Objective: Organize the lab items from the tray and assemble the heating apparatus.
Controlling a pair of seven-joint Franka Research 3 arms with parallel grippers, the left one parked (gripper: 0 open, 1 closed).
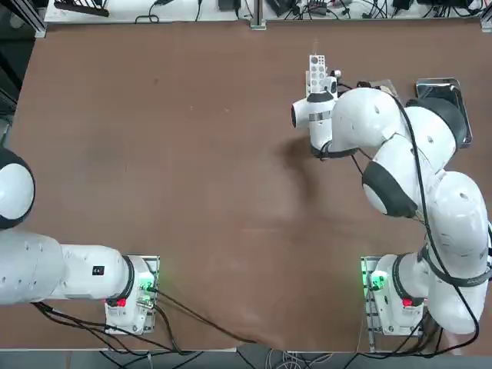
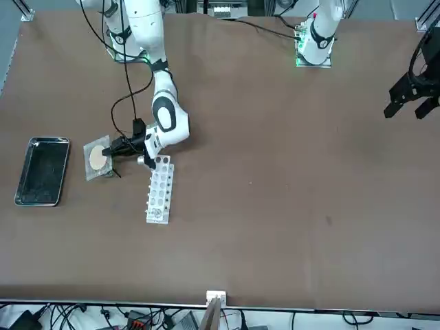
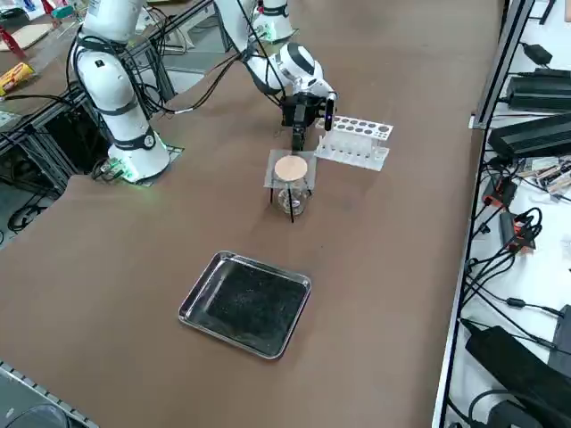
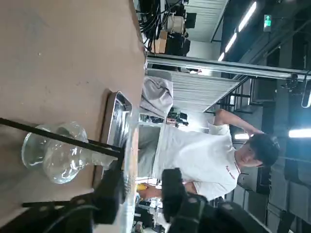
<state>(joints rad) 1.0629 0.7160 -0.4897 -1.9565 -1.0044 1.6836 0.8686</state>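
Seen from across the table, the metal tray [image 2: 41, 172] lies at the far left with its dark floor bare, so I judge nothing is left to take out of it. Just to its right stands the apparatus: the grey mesh [image 2: 98, 159] with the tan disc lies flat on the black wire stand [image 4: 58, 138], and the glass piece [image 3: 290, 198] sits under it between the legs. Next comes the right gripper [image 2: 118, 147], level at the edge of the mesh. Its fingers [image 4: 109, 194] stand moderately apart, one on each side of that edge, and hold nothing. The white rack [image 2: 159, 189] lies close at its other side. To do this step well, I think the gripper should draw straight back, away from the mesh, without lifting or twisting, so that a finger does not catch the edge and tip the light stand, and without brushing the rack.
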